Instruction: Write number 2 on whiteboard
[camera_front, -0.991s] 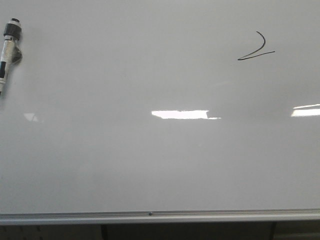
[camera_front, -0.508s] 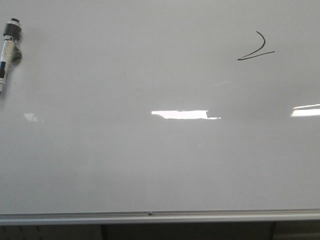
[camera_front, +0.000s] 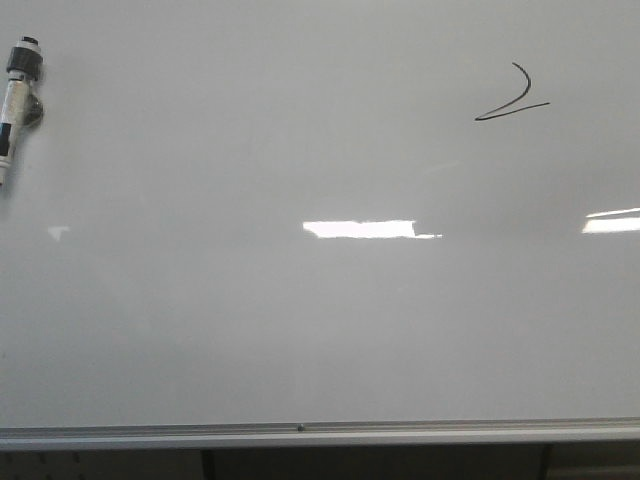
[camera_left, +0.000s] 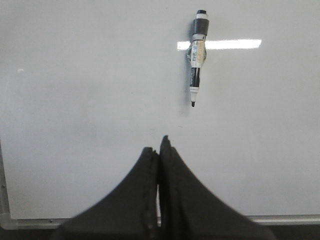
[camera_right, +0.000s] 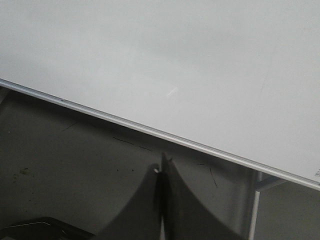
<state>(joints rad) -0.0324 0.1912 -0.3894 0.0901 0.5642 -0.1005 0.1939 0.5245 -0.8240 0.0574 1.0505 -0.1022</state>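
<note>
The whiteboard (camera_front: 300, 330) fills the front view, glossy white-grey with a silver rail along its near edge. A thin black number 2 (camera_front: 512, 97) is drawn at its far right. A marker (camera_front: 16, 95) with a grey cap end lies at the far left; the left wrist view shows the same marker (camera_left: 197, 55) with its black tip bare, well clear of my left gripper (camera_left: 159, 145). That gripper is shut with nothing in it. My right gripper (camera_right: 162, 165) is shut and empty too, hanging over the dark floor off the whiteboard's (camera_right: 175, 60) edge. Neither gripper appears in the front view.
Bright rectangular light reflections (camera_front: 362, 229) lie across the board. The silver rail (camera_front: 300, 434) borders the near side, with a metal leg (camera_right: 253, 205) and dark floor (camera_right: 65, 165) beyond it in the right wrist view.
The marker at the far left has shifted very slightly. The drawn 2 is unchanged.
</note>
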